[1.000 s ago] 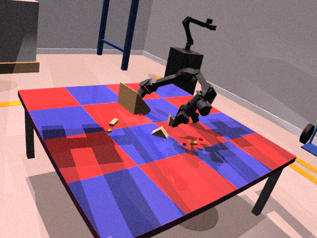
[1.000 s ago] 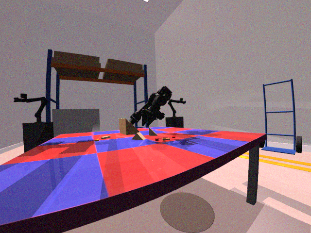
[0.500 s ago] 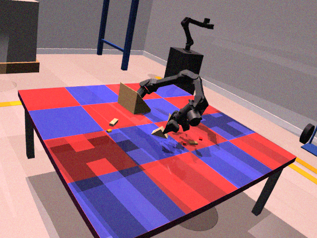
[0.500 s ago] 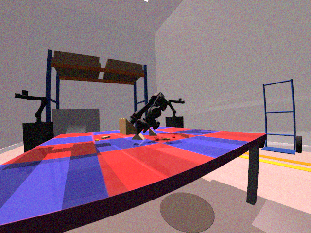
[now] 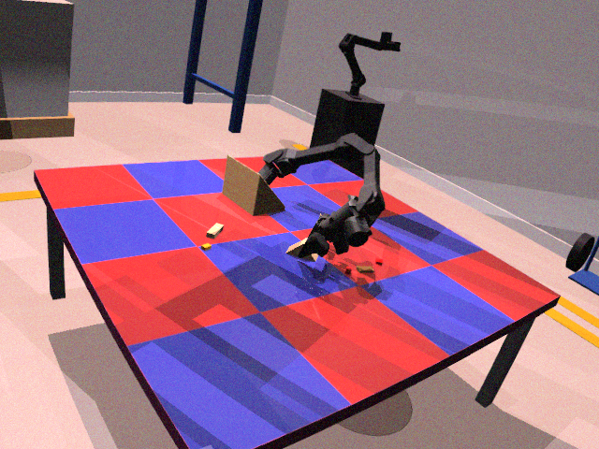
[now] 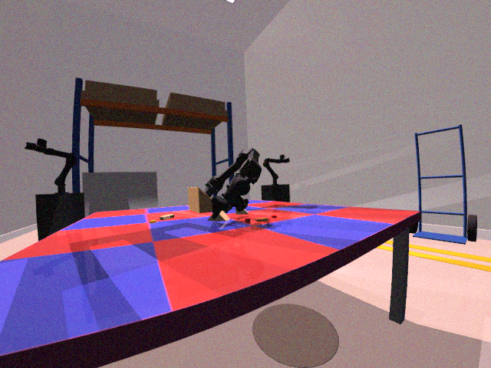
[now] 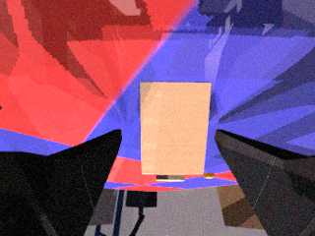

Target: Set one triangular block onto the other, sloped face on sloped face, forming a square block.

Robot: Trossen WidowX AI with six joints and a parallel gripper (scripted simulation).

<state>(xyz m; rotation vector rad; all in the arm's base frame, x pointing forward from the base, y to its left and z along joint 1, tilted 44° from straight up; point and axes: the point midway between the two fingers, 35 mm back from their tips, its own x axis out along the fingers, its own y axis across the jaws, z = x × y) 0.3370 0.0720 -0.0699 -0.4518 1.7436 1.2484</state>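
One tan triangular block (image 5: 295,248) (image 6: 224,215) (image 7: 175,123) rests on the blue square near the middle of the table, partly hidden by a finger in the top and exterior views. The gripper (image 7: 168,134) is low over this block and open, with one finger on each side. In the wrist view a gap shows between each fingertip and the block. The fingers are not seen touching it. The second triangular block (image 6: 242,211) stands behind the gripper. Most of it is hidden by the arm in the top view, and its lower part shows in the exterior view.
A large brown wedge (image 5: 241,188) (image 6: 196,199) stands by the arm's base. A cream bar (image 5: 215,229) (image 6: 166,217) and a yellow piece (image 5: 206,246) lie to the left. An olive piece (image 5: 364,268) lies between red bits (image 5: 347,270) (image 5: 379,261) to the right of the gripper.
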